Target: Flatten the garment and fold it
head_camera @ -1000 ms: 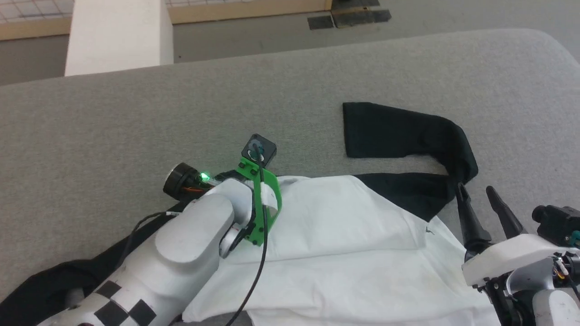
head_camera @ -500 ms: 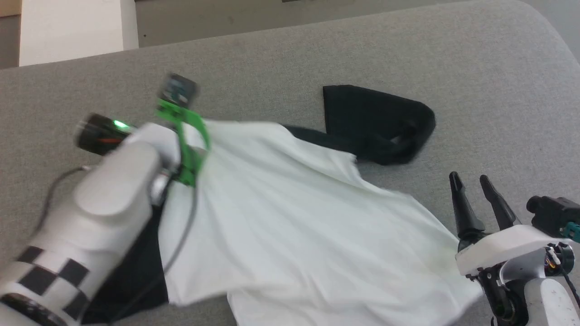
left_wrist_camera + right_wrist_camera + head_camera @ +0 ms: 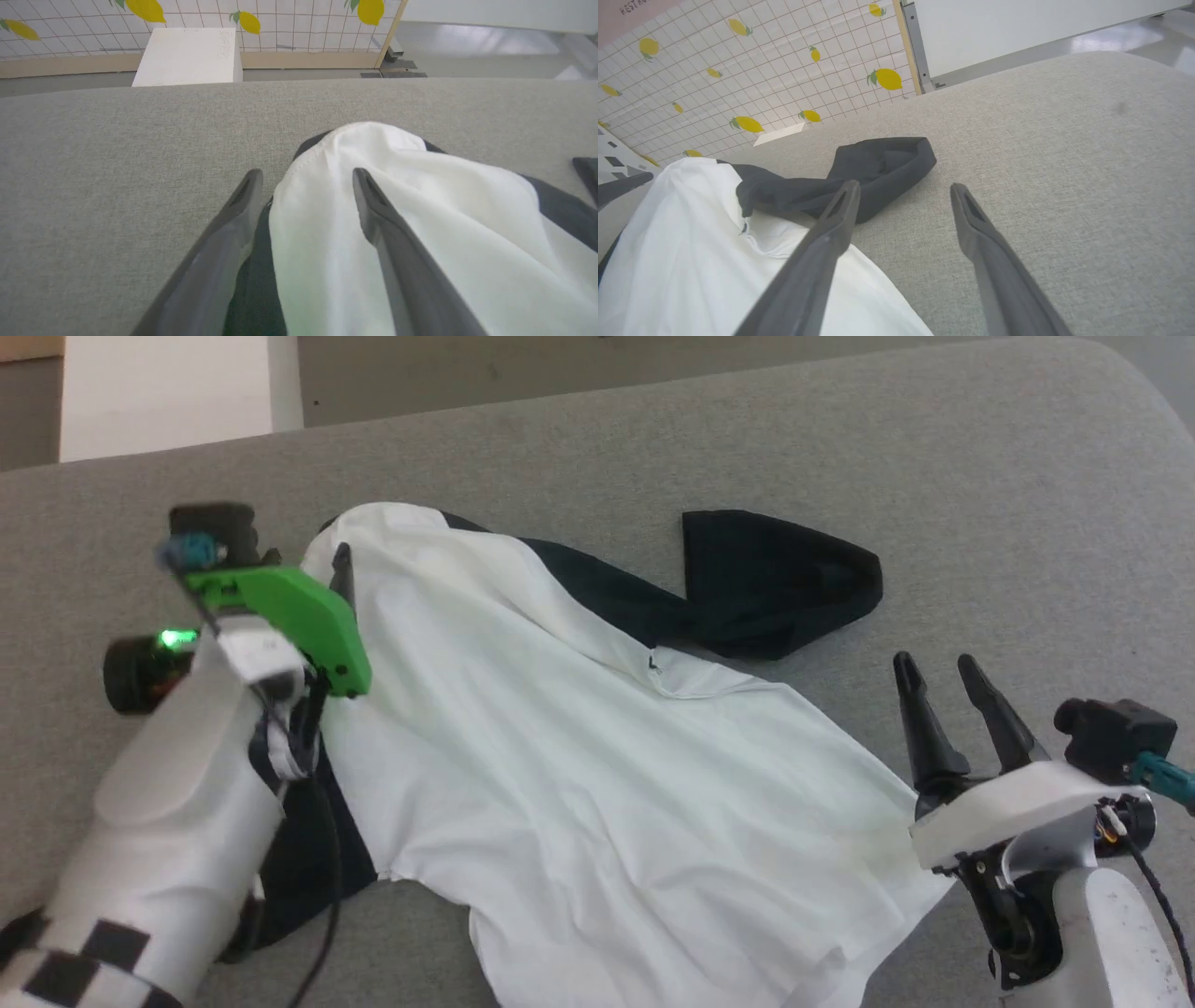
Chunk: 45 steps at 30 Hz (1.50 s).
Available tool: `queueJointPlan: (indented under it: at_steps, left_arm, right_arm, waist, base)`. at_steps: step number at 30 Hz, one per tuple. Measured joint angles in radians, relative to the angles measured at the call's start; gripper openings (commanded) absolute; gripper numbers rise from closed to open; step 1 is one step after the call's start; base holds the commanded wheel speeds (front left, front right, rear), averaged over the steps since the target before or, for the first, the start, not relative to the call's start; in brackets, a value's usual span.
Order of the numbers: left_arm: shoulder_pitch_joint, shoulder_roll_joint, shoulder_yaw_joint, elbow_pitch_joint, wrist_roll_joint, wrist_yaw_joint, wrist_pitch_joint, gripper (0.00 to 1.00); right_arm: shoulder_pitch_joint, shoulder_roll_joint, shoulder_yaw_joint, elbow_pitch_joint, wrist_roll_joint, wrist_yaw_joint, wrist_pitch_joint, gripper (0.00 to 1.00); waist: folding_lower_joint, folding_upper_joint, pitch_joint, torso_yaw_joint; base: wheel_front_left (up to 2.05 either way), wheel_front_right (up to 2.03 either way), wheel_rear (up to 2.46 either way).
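Spread wider than a second ago, thin white raglan shirt with black sleeves (image 3: pixel 579 756) on grey fabric table (image 3: pixel 653 448), edge between parted fingers of left hand (image 3: pixel 307 173), hem beside right hand (image 3: pixel 934 663), fingers apart

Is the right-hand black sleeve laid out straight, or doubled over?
Doubled over. The black sleeve runs out from the white body, bends sharply, and its cuff end lies folded back over it.

Both arms reach forward with their grippers spread.
The left arm (image 3: pixel 177 803) stretches up from the near left corner of the surface (image 3: pixel 653 448), and the left gripper (image 3: pixel 306 175) has its fingers parted. The right gripper (image 3: pixel 934 665) is by the near right edge, fingers apart and pointing away.
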Motion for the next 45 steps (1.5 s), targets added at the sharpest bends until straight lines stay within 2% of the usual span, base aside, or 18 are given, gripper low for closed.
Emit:
queueJointPlan:
  at_steps: [4, 6, 9, 12, 16, 20, 28, 32, 37, 38, 39, 40, 42, 45]
  left_arm:
    - [0.134, -0.04, 0.084, -0.108, -0.051, 0.011, -0.215, 1.0]
    - [0.197, -0.051, 0.11, -0.166, -0.053, 0.025, -0.285, 1.0]
    - [0.282, -0.063, 0.159, -0.276, -0.023, 0.045, -0.314, 1.0]
    - [0.358, -0.093, 0.263, -0.425, 0.078, 0.068, -0.318, 1.0]
    - [0.477, -0.16, 0.363, -0.566, 0.221, 0.069, -0.318, 1.0]
    - [0.559, -0.226, 0.42, -0.629, 0.312, 0.03, -0.318, 1.0]
    - [0.577, -0.3, 0.498, -0.653, 0.426, -0.072, -0.318, 1.0]
    - [0.576, -0.329, 0.514, -0.65, 0.454, -0.1, -0.318, 1.0]
    - [0.566, -0.352, 0.532, -0.644, 0.486, -0.126, -0.318, 1.0]
    - [0.566, -0.355, 0.535, -0.642, 0.488, -0.129, -0.318, 1.0]
    - [0.566, -0.357, 0.538, -0.64, 0.491, -0.132, -0.318, 1.0]
    - [0.566, -0.359, 0.542, -0.638, 0.494, -0.136, -0.318, 1.0]
    - [0.566, -0.362, 0.552, -0.634, 0.495, -0.141, -0.318, 1.0]
    - [0.566, -0.364, 0.567, -0.631, 0.498, -0.142, -0.318, 1.0]
  right_arm:
    - [-0.022, 0.0, 0.036, 0.002, -0.026, 0.0, 0.036, 1.0]
    - [-0.033, -0.001, 0.061, 0.006, -0.045, 0.0, 0.071, 1.0]
    - [-0.053, 0.001, 0.093, 0.016, -0.066, 0.0, 0.12, 1.0]
    - [-0.082, 0.001, 0.092, 0.027, -0.072, 0.0, 0.146, 1.0]
    - [-0.126, 0.003, 0.028, 0.069, -0.171, 0.0, 0.18, 1.0]
    - [-0.167, 0.0, -0.065, 0.121, -0.231, 0.0, 0.23, 1.0]
    - [-0.354, -0.019, -0.211, 0.26, -0.373, 0.0, 0.356, 1.0]
    - [-0.426, -0.065, -0.248, 0.365, -0.427, 0.0, 0.445, 1.0]
    - [-0.495, -0.103, -0.229, 0.484, -0.406, 0.0, 0.575, 1.0]
    - [-0.507, -0.111, -0.217, 0.494, -0.393, -0.001, 0.603, 0.81]
    - [-0.522, -0.122, -0.203, 0.503, -0.374, 0.0, 0.634, 0.25]
    - [-0.536, -0.134, -0.183, 0.506, -0.351, -0.001, 0.661, 0.0]
    - [-0.542, -0.143, -0.159, 0.496, -0.291, 0.0, 0.672, 0.0]
    - [-0.539, -0.146, -0.149, 0.473, -0.239, 0.0, 0.603, 0.0]
  waist:
    - [0.0, 0.0, -0.005, 0.03]
    - [0.0, 0.0, -0.008, 0.047]
    - [0.0, 0.0, -0.01, 0.078]
    - [0.0, 0.0, -0.011, 0.109]
    - [0.0, 0.0, -0.012, 0.147]
    - [0.0, 0.0, -0.013, 0.179]
    - [0.0001, 0.0, 0.011, 0.229]
    - [0.0, 0.0, 0.037, 0.25]
    - [0.0, 0.0, 0.075, 0.273]
    - [0.0, 0.0, 0.08, 0.276]
    - [0.0, 0.0, 0.085, 0.28]
    - [0.0, 0.0, 0.089, 0.283]
    - [0.0, 0.0, 0.094, 0.284]
    - [0.0, 0.0, 0.093, 0.275]
  base:
    - [0.0, 0.0, 0.0]
    - [0.0, 0.0, 0.0]
    - [0.0, 0.0, 0.0]
    - [0.0, 0.0, 0.0]
    - [0.0, 0.0, 0.0]
    - [0.0, 0.0, 0.0]
    - [0.0, 0.0, 0.0]
    - [0.0, 0.0, 0.0]
    - [0.0, 0.0, 0.0]
    - [0.0, 0.0, 0.0]
    - [0.0, 0.0, 0.0]
    - [0.0, 0.0, 0.0]
    - [0.0, 0.0, 0.0]
    - [0.0, 0.0, 0.0]
